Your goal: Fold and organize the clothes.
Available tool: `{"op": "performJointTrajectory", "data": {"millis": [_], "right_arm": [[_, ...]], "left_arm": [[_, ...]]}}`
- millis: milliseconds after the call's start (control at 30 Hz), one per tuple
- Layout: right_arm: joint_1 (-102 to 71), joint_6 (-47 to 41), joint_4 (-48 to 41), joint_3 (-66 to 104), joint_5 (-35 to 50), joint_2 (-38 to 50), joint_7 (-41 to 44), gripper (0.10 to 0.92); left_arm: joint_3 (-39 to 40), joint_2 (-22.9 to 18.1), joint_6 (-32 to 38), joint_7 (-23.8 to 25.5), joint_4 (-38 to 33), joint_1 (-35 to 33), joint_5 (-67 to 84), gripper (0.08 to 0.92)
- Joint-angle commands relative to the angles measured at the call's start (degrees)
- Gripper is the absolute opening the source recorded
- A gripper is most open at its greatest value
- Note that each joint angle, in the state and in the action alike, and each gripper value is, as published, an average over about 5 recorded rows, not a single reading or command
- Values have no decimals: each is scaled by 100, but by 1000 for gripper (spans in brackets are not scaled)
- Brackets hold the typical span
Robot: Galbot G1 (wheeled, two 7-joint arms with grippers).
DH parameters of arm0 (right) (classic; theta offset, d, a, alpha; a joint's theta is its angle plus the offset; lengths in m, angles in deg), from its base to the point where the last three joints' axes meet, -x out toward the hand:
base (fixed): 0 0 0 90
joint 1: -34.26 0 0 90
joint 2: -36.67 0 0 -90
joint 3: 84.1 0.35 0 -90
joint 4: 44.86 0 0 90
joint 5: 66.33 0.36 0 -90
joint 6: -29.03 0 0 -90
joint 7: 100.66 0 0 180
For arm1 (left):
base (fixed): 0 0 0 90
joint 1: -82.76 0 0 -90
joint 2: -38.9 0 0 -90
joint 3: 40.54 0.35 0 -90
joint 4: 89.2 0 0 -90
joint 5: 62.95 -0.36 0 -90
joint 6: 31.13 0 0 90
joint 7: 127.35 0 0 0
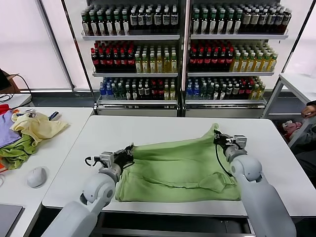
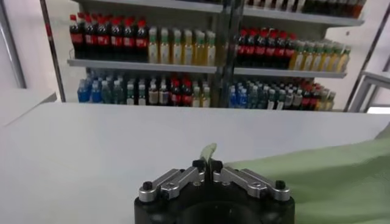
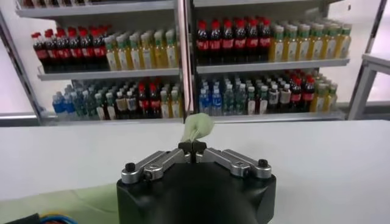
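The light green shirt (image 1: pixel 180 165) lies spread and partly folded on the white table (image 1: pixel 163 128). My left gripper (image 1: pixel 129 150) is at the shirt's left edge, shut on a pinch of the fabric; a thin green fold (image 2: pixel 208 152) sticks up between its closed fingers. My right gripper (image 1: pixel 217 136) is at the shirt's far right corner, lifted a little, shut on the fabric; a green tuft (image 3: pixel 198 126) pokes out past its fingertips. The print on the shirt's front is hidden.
A heap of pale yellow, darker green and purple garments (image 1: pixel 27 133) lies on the side table at the left, with a grey mouse (image 1: pixel 36 176) nearer me. Shelves of bottles (image 1: pixel 182 49) stand behind the table. Another table (image 1: pixel 301 84) is at the right.
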Motion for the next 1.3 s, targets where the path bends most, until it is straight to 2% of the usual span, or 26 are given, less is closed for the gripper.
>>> {"op": "performJointTrajectory", "data": {"millis": [33,367,567,667,867,1000,1167,1300], "right_arm": [[-1576,-24,1536,753,-1,89,-46,113],[-2580,-48,2084,1210,-215,-164,-140,113],[-2623,-148,1975,1072,-498,-271,-204,113],[-2563,-213,1915,939,-699,-327,-196,149],[-2566,-124,1989,867,-835,-372,-177,316],[-2625,-48,2060,910,-842,-347,-173,428],[-2634,5,2079,924,-849,-316,-166,567],[-2611,40,2040,911,-861,-291,-161,679]], "left_arm": [[-174,500,2,35,-1236,-986,-7,114],[-144,545,-142,111,-1158,-1262,-350,114],[-98,497,-208,162,-1002,-1284,-651,114],[-63,423,-159,176,-968,-1280,-901,134],[-100,158,71,-5,-1057,-1406,-1422,290],[-190,-218,157,-289,-1163,-1665,-1794,402],[-167,-764,152,-607,-777,-1802,-2320,541],[-128,-1050,-6,-735,-502,-1815,-2510,653]]}}
